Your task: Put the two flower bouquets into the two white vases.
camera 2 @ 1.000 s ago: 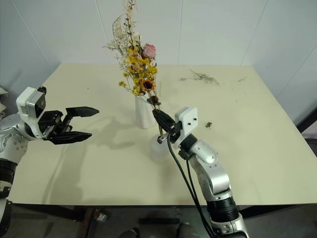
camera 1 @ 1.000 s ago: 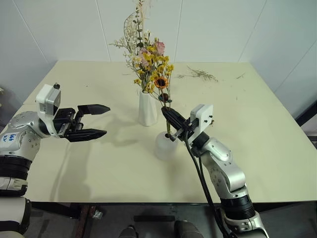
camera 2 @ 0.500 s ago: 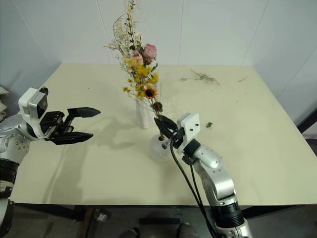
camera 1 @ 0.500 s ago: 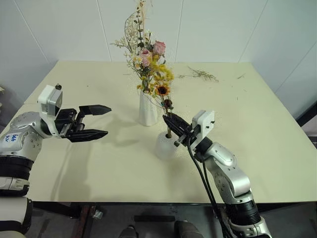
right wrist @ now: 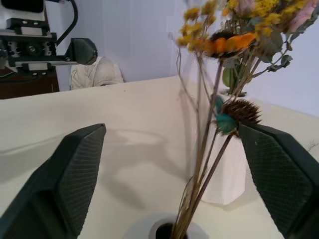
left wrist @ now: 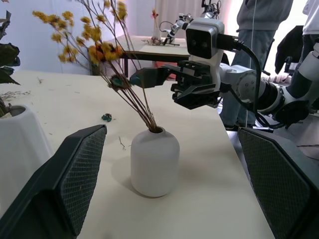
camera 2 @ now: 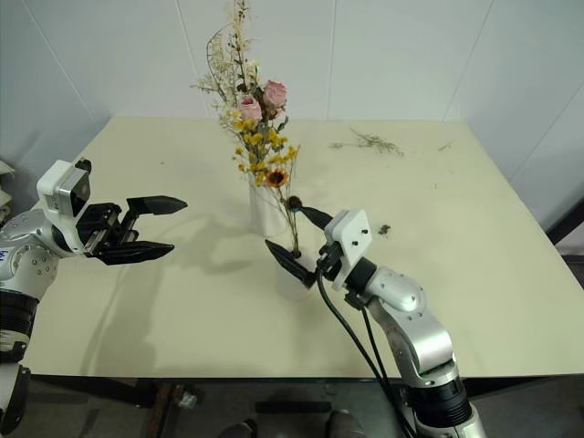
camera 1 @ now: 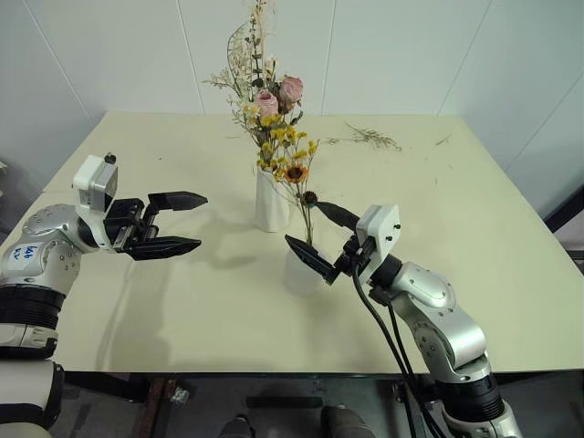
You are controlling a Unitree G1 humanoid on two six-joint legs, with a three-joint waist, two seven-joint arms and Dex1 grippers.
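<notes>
The tall white vase point(camera 1: 272, 201) stands mid-table and holds the bouquet of pink roses point(camera 1: 274, 91) and pale sprigs. Just in front of it is the short rounded vase point(camera 1: 297, 271), with the stems of the yellow bouquet point(camera 1: 287, 157) standing in its hole and leaning a little. My right gripper point(camera 1: 321, 237) is open, one finger on each side of those stems and off them. In the right wrist view the stems point(right wrist: 202, 174) rise from the vase mouth point(right wrist: 164, 230) between the spread fingers point(right wrist: 75, 179). My left gripper point(camera 1: 199, 220) hovers open to the left, pointing at the vases, holding nothing.
Loose dried twig scraps point(camera 1: 370, 137) lie at the back right of the cream table point(camera 1: 474, 237), and a small scrap point(camera 2: 385, 229) lies right of the vases. In the left wrist view people point(left wrist: 259, 20) stand beyond the table's far edge.
My right gripper has opened and let go of the yellow bouquet's stems, drawing back slightly. The bouquet now stands by itself in the short vase. The left arm has kept still.
</notes>
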